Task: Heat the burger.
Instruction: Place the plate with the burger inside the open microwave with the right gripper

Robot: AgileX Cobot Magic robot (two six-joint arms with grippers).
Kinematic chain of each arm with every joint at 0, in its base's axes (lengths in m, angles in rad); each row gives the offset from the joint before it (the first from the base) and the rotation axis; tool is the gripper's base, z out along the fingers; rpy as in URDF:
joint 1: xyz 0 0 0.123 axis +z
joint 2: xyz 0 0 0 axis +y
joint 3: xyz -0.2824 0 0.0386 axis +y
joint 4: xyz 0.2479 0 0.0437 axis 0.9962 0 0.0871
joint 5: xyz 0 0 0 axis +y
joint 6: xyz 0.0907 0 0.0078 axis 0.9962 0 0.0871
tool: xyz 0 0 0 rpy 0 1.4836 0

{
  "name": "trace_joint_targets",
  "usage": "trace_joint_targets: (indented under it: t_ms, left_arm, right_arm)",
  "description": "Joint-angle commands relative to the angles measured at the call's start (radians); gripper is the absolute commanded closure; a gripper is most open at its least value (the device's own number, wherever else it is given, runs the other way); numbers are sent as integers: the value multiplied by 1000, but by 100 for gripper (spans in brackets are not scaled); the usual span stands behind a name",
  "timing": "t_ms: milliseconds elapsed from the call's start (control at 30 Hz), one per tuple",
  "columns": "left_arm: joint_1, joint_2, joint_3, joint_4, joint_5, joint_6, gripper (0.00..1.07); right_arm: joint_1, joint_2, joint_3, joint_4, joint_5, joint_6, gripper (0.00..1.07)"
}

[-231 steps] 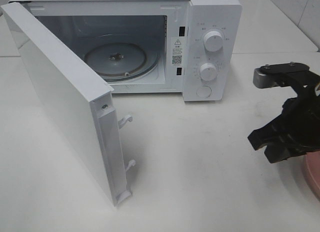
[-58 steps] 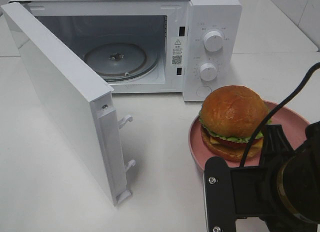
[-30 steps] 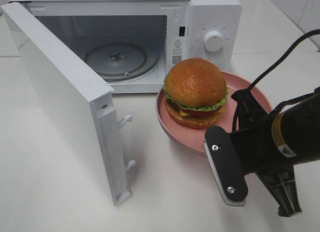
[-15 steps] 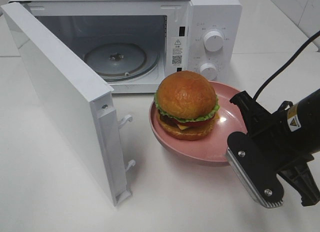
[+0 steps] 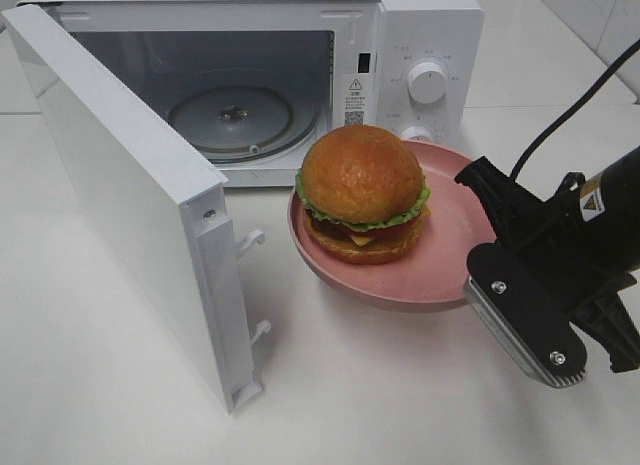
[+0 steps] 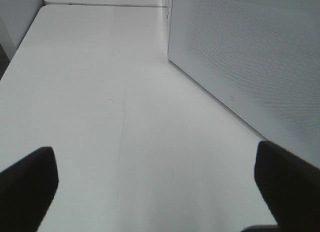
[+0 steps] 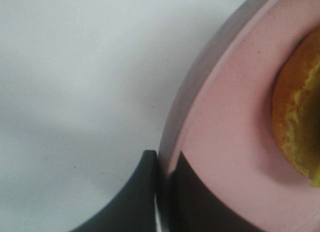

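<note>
The right hand [image 7: 164, 166] pinches the round pink plate [image 5: 452, 257] under the glossy domed burger [image 5: 362, 175].

The left gripper [image 6: 155, 192] hangs low over a white table [image 6: 100, 92], its two dark fingertips [image 6: 27, 187] spread wide apart, with a white, finely dotted panel [image 6: 250, 57] standing on the table nearby

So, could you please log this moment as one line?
right gripper: shut on round pink plate rim; tall golden-bun burger: on plate; white microwave: door open; left gripper: open, empty
</note>
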Motion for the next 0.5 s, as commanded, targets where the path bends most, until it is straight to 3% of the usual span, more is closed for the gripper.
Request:
trace_joint_targets:
  t_ms: [33,500]
  left_arm:
    - [0,-15,3,-1,-17,0,7]
    - [0,-15,3,-1,-17,0,7]
  right_arm:
    - [1,4,-31,7,-31,2,107]
    - [60,98,-158,10,43,31,107]
